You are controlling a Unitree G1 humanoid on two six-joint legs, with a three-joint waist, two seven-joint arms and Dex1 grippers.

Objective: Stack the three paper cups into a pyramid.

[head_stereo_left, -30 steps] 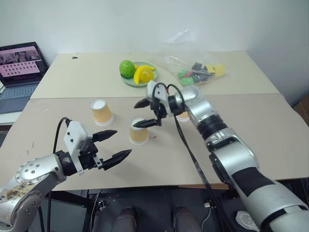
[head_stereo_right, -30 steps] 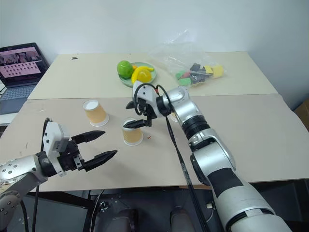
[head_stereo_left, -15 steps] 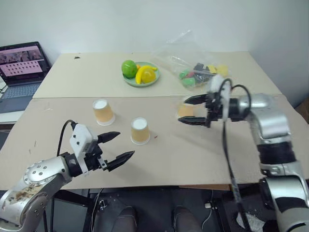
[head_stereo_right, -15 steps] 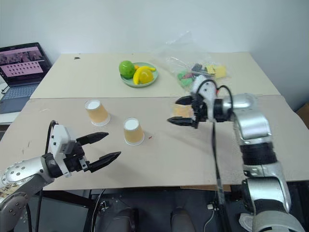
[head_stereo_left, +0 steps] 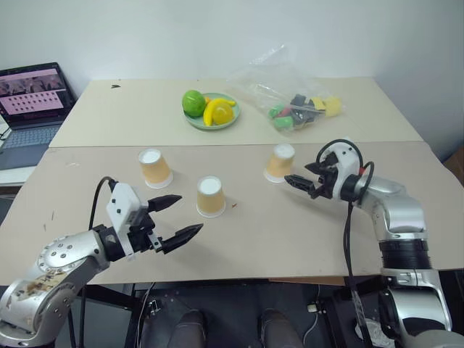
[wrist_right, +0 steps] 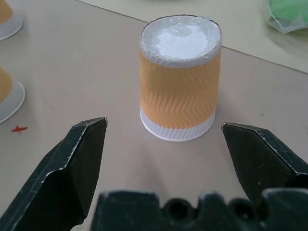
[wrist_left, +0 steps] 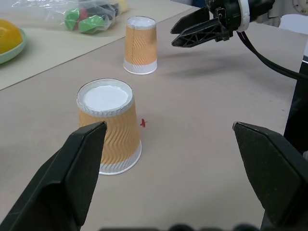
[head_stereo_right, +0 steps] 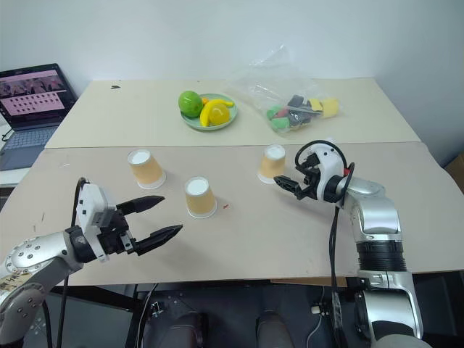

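All 3 paper cups stand upside down and well apart on the front board of the table (head_stereo_left: 406, 239), none stacked. The right cup (head_stereo_left: 279, 162) sits near the seam with the back board, and the right gripper (head_stereo_left: 299, 183) hovers just beside it on its right-front side, fingers spread wide with nothing between them; in the right wrist view that cup (wrist_right: 180, 98) stands centred ahead of the gap, untouched. The middle cup (head_stereo_left: 210, 196) stands toward the board's centre, with the left gripper (head_stereo_left: 177, 217) near it toward the front-left edge, fingers parted and empty. The left cup (head_stereo_left: 154, 168) stands farther back and left of the middle one.
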